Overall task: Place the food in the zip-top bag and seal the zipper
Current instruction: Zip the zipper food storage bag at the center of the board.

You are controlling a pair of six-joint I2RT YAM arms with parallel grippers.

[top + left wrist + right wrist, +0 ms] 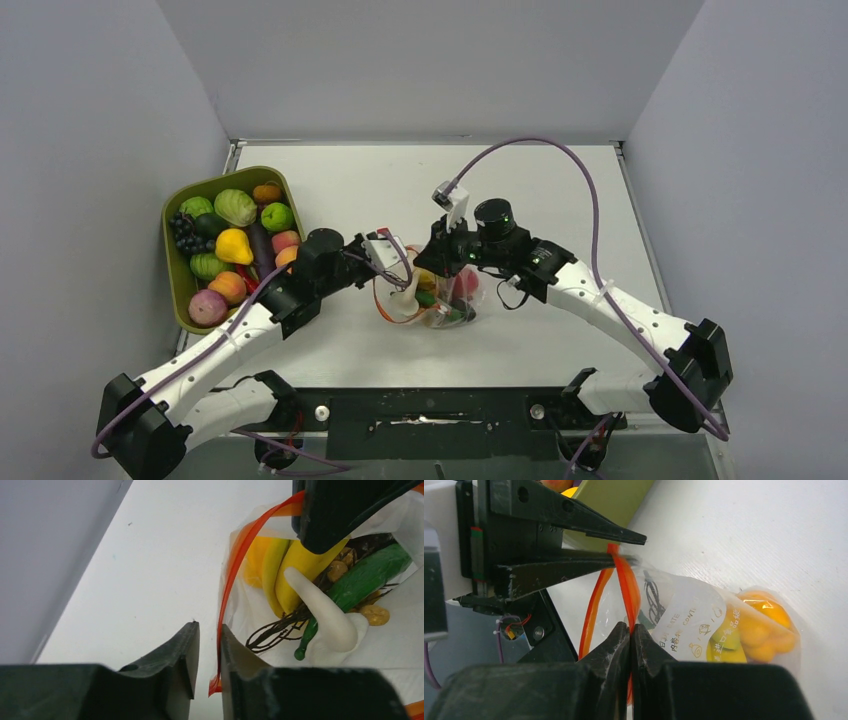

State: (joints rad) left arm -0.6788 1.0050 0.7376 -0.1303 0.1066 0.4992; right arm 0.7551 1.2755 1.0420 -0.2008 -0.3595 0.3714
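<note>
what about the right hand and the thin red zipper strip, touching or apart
Touching. Right wrist view: the right hand is shut on the thin red zipper strip, no gap.

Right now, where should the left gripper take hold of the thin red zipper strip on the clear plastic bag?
Take the thin red zipper strip on its free stretch away from the right gripper's pinch. It stands on edge as a flat ribbon, so come end-on with the left gripper, a pad on each flat face.

The zip-top bag (684,615) is clear soft plastic; the food (285,585) inside looks glossy.
</note>
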